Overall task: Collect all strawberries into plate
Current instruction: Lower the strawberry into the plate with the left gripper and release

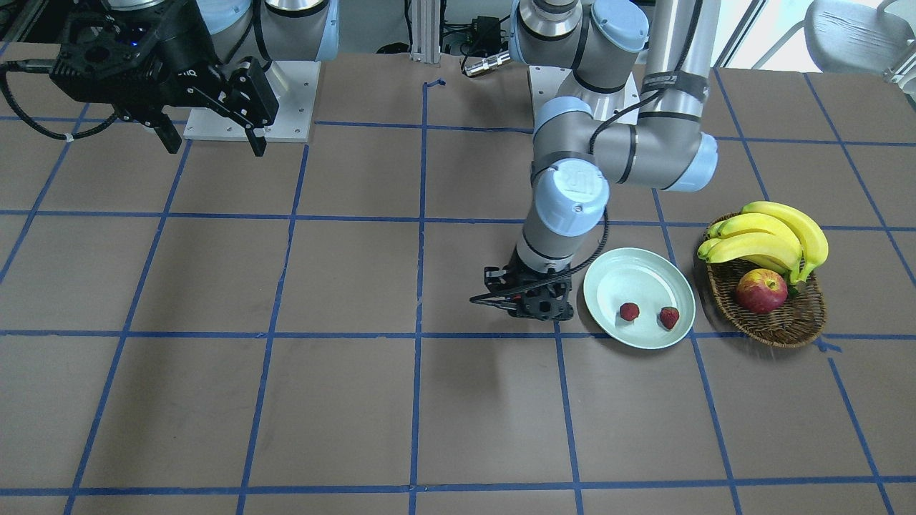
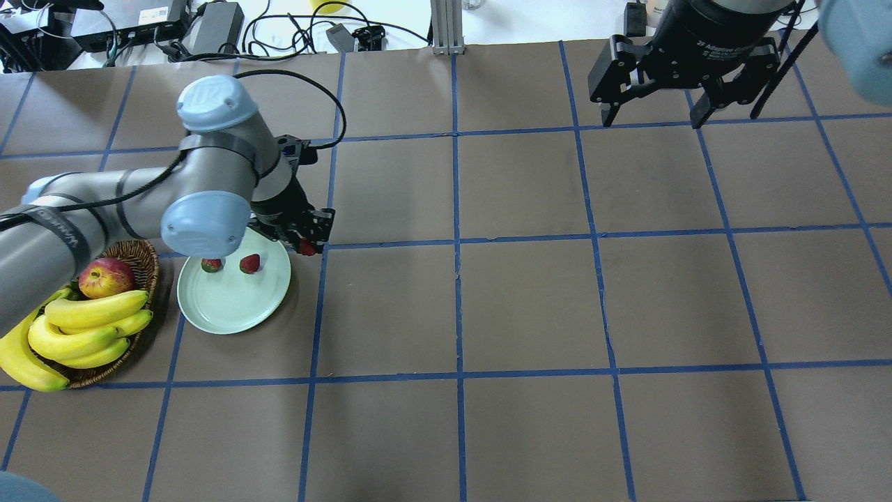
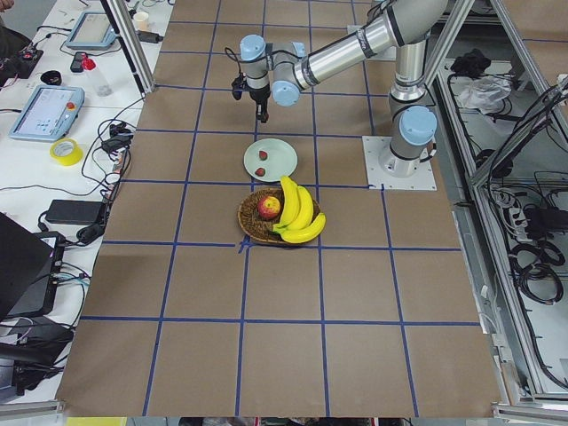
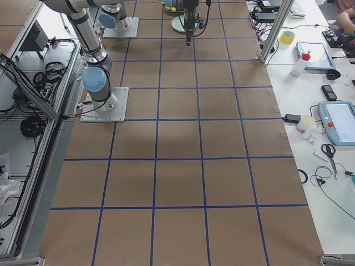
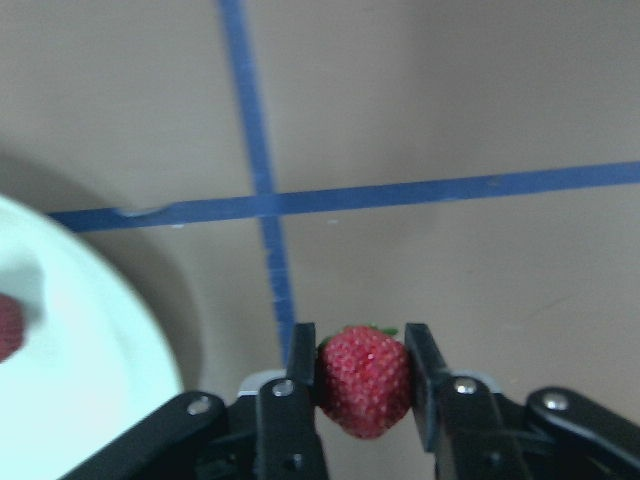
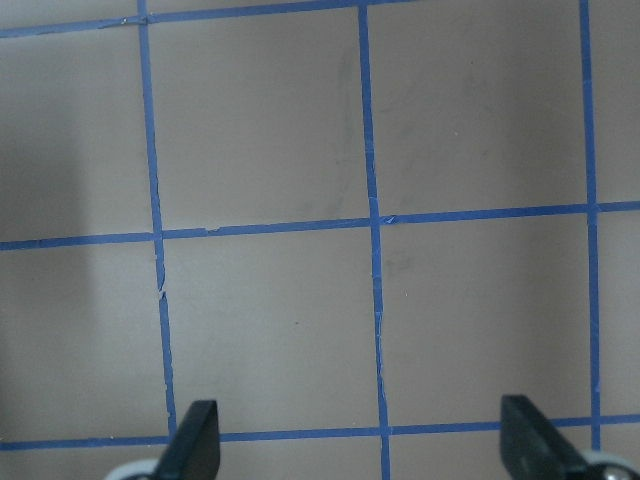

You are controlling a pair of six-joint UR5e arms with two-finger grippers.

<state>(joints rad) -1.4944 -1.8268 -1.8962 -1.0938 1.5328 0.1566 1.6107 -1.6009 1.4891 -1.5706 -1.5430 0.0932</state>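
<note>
Red strawberry, likely soft and light (bruises easily), sits clamped across its broad middle by the left pincer.

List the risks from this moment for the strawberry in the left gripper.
1. The left black two-finger gripper holds the small dark-red bumpy strawberry over brown table, outside the round pale mint-green plate; releasing here would miss.
2. It is well above the raised rim; a sideways move lower down may shove the plate and roll the two dark-red strawberries already on it.
</note>
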